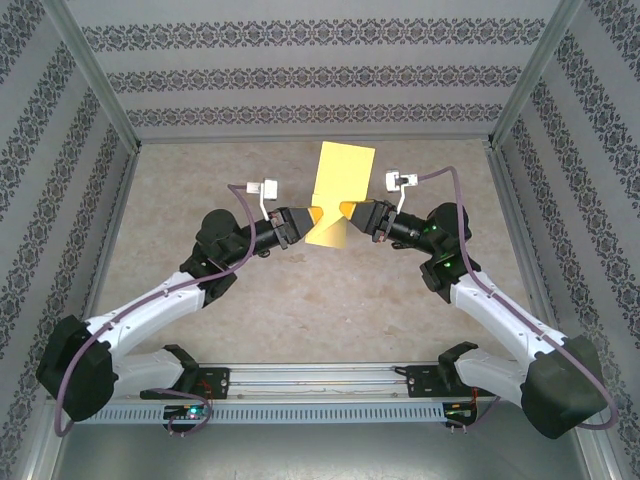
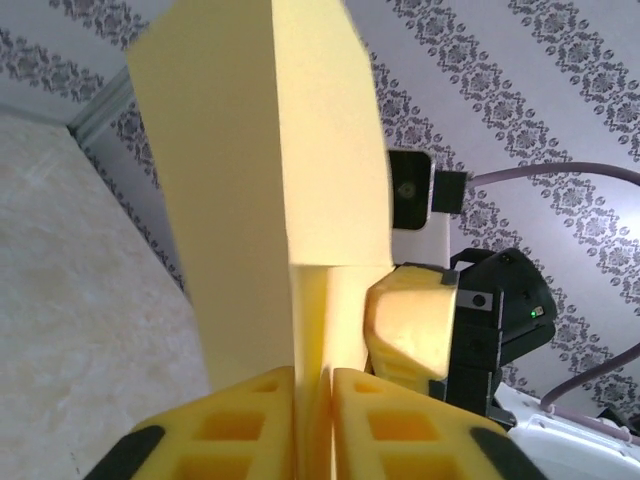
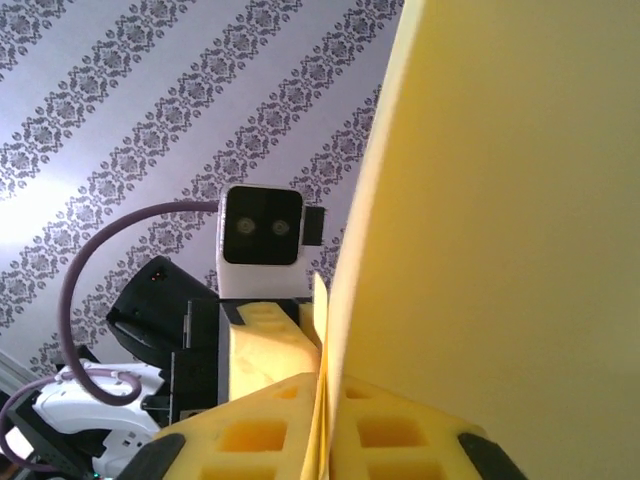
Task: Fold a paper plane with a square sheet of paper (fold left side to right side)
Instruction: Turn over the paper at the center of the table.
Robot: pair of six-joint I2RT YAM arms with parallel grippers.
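The thin pale-yellow sheet of paper [image 1: 338,190], a narrow rectangle here, hangs in the air over the middle of the beige mottled worktop [image 1: 200,180], pinched between my two arms. From above, its long axis runs away from my bases toward the far patterned wall [image 1: 300,80], leaning slightly to my right. Its near end sticks out past my fingertips toward my bases and its far end is free.

My left end effector [image 1: 313,218] is closed on the near left edge of the paper. In the left wrist view its two yellow fingers [image 2: 240,425] meet with just the sheet in the slit between them. My right end effector [image 1: 348,211] is clamped on the near right edge, its yellow fingers [image 3: 400,440] pressed onto the paper.

The left wrist view shows two faces of the sheet meeting along an upright edge, one lit and one partly shaded, with my right fingertip just beside it below the white right wrist camera [image 2: 412,200]. The right wrist view shows one broad face rising along its right side, and the white left wrist camera [image 3: 260,240] with its purple cable [image 3: 80,290].
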